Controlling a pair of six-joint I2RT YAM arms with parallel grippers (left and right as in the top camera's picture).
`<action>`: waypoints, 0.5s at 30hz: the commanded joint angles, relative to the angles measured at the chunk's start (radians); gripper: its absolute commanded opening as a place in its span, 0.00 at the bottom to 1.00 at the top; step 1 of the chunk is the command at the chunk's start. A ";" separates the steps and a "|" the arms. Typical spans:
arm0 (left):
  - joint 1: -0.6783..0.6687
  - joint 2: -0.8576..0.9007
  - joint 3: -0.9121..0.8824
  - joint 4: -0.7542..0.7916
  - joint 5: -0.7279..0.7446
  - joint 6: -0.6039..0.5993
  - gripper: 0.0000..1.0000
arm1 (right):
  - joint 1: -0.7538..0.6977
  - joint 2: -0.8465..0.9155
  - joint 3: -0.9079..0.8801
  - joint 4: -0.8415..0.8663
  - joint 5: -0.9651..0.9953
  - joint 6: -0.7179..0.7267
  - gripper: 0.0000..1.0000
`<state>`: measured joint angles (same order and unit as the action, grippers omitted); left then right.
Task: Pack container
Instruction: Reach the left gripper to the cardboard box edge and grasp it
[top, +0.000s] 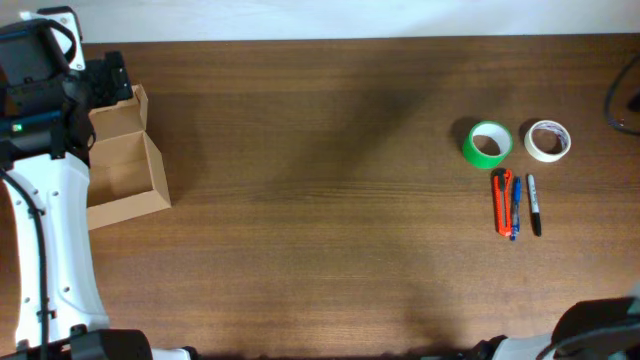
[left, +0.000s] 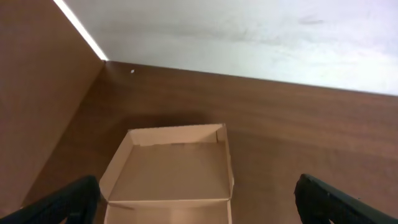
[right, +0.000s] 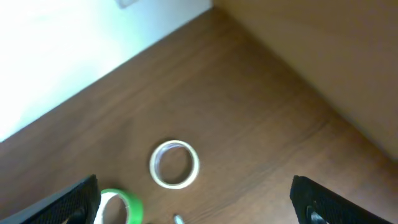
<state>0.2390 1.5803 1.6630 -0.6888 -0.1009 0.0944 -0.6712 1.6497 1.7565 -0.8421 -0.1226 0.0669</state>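
Observation:
The container (top: 158, 178) is an open, empty tan cardboard box at the table's left edge, with its flap lid (top: 118, 120) folded back. It shows at the bottom of the left wrist view (left: 174, 169), left of the middle. My left gripper (top: 108, 78) hangs over the lid, and its fingers (left: 199, 211) are spread wide and empty. My right gripper (right: 199, 205) is open and empty above the right side of the table. A white tape roll (right: 155, 169) and a green tape roll (right: 132, 208) lie below it.
A green tape roll (top: 470, 148) and a white tape roll (top: 533, 148) lie at the right. Below them lie an orange utility knife (top: 502, 200), a blue pen (top: 515, 208) and a black marker (top: 534, 205). A cable (top: 618, 95) hangs at the right edge.

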 joint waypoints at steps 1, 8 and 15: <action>0.001 0.005 0.023 -0.011 0.008 0.034 1.00 | -0.040 0.037 0.022 -0.012 -0.039 -0.011 0.99; 0.002 0.013 0.023 -0.066 0.020 0.034 1.00 | -0.058 0.046 0.022 -0.018 -0.020 -0.011 0.99; 0.002 0.067 0.023 -0.172 0.000 -0.023 0.64 | -0.058 0.046 0.022 -0.018 -0.021 -0.011 0.99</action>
<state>0.2379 1.5990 1.6684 -0.8253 -0.1013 0.1108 -0.7250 1.6974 1.7576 -0.8608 -0.1337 0.0666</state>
